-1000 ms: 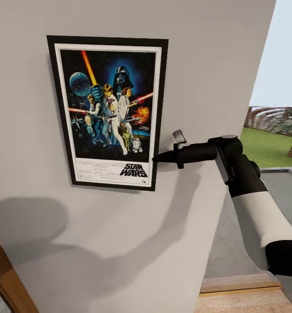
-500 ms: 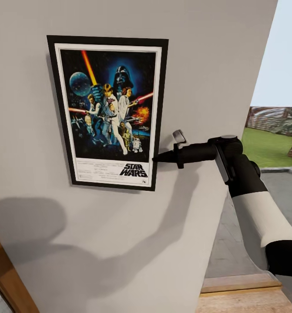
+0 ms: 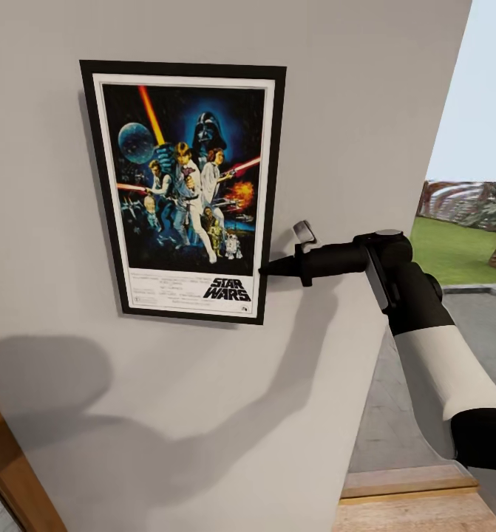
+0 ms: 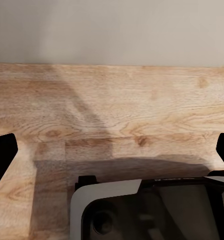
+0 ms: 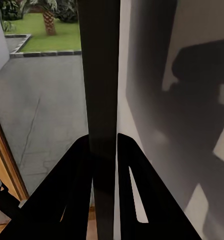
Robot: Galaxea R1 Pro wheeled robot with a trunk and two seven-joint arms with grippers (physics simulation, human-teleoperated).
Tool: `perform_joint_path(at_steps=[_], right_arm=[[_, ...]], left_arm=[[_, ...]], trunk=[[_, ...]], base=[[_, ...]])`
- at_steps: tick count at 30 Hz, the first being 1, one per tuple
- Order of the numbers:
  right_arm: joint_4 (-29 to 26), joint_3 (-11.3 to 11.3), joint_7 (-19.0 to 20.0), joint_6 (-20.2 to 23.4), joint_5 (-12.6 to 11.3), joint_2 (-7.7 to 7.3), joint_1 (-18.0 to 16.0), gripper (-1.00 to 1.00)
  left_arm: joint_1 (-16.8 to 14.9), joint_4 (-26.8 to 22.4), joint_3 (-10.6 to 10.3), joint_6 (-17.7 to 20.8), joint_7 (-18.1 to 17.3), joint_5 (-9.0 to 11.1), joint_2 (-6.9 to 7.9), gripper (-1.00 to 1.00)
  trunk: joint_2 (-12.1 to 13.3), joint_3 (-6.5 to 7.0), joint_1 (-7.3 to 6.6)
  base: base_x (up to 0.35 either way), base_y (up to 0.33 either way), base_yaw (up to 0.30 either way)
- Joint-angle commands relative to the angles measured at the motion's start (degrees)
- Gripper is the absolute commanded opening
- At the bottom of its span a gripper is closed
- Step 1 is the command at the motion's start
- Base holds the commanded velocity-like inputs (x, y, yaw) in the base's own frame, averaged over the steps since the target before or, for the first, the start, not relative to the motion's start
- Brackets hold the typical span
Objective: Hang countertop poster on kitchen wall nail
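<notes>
- One poster (image 3: 185, 191) is being held upright in front of the pale grey wall (image 3: 336, 89), its black frame and white inner border surrounding blue-black artwork, with the "STAR WARS" lettering sitting at its bottom.
- The right end effector (image 3: 266, 270) is reaching in from the side and meeting the poster's right edge, low down, just beside the lettering.
- In the right wrist view the poster (image 5: 103, 100) is showing edge-on as a dark strip running between the two black fingers (image 5: 72, 195), and the right end effector (image 5: 104, 150) is closing narrowly on that strip, pinching the frame from front and back.
- The right arm (image 3: 425, 325), black at the wrist and white further back, is stretching from the lower right corner of the head view toward the wall, and its shadow is falling across the plaster below the poster.
- Beyond the wall's right edge, a paved yard (image 3: 491, 318) and green grass (image 3: 454, 247) are showing outdoors.
- The left end effector (image 4: 112, 150) is pointing down at a light wooden floor (image 4: 112, 105), its two dark fingertips (image 4: 2, 152) standing wide apart at the opposite sides of the left wrist view, with nothing between them.
</notes>
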Motion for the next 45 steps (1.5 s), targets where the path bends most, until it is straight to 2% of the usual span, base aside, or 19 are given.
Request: perform_joint_path(at_steps=[1, 45], right_arm=[[0.0, 0.1, 0.2, 0.7, -0.1, -0.04, 0.0, -1.00], [0.0, 0.1, 0.2, 0.7, -0.2, -0.04, 0.3, -1.00]], left_arm=[[0.0, 0.0, 0.2, -0.1, -0.3, -0.1, -0.02, 1.00], [0.0, 0.0, 0.3, -0.1, -0.3, -0.1, 0.15, 1.00]], trunk=[[0.0, -0.01, 0.02], [0.0, -0.01, 0.02]], base=[[0.000, 0.021, 0.000], [0.000, 0.064, 0.000]])
